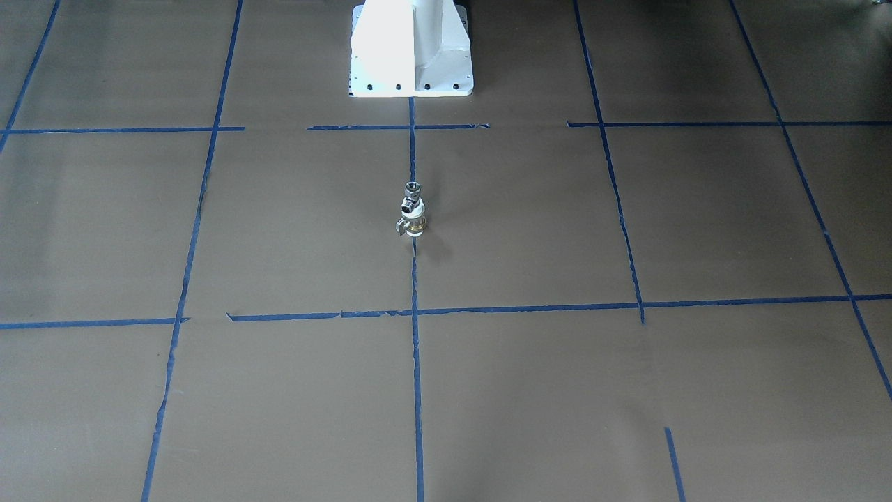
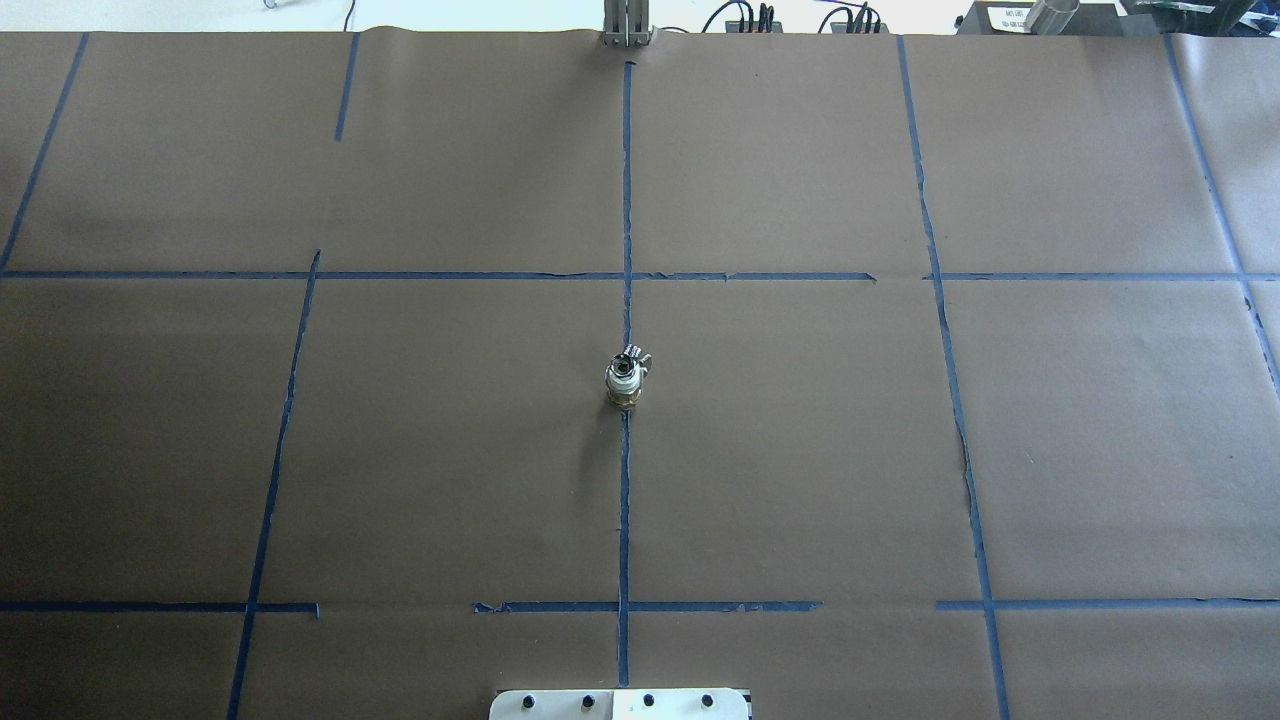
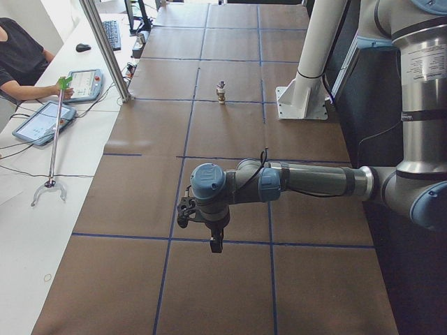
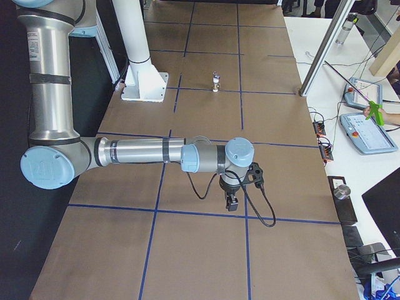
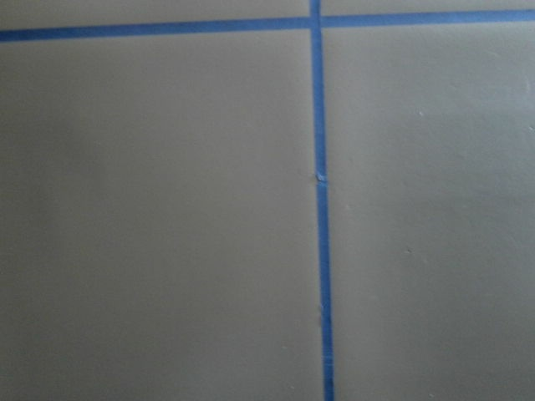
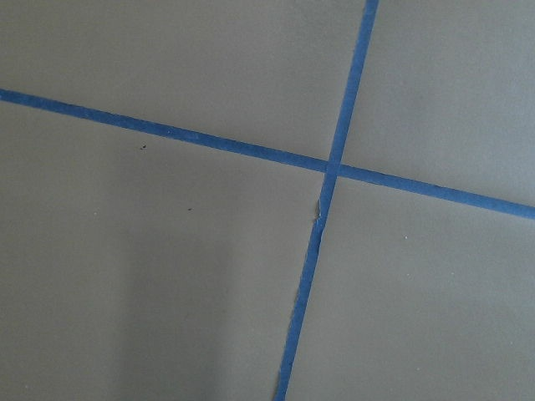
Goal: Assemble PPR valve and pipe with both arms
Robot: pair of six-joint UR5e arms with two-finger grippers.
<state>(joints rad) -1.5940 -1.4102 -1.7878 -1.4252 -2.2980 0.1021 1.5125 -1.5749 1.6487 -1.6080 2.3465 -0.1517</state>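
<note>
**Parts joined and standing, both hands away**

Looks already done, to judge by the valve (image 1: pixel 414 223) standing upright on its brass end near the middle of the surface (image 1: pixel 627 390), right on the centre tape line (image 1: pixel 416 390), with the pipe (image 1: pixel 413 189) sitting on top of its white collar. Touching, as far as can be seen. Impossible to say whether pushed fully home: too small in every view. Nothing gripping either part.

Well apart from the stack, towards the two ends of the surface: the left hand (image 3: pixel 216 241) and the right hand (image 4: pixel 232 203), both pointing down. Shown only in the side views, so cannot tell whether open or closed. Only bare surface and blue tape crossings in both wrist views.

Probably calls for no more than a check of the joint. If loose, needs one hand to hold the valve body and the other to press the pipe straight down, without tipping the stack.

No brand readable anywhere. Only a label (image 3: pixel 426 66) on each arm (image 3: pixel 314 180), print too small to read.
</note>
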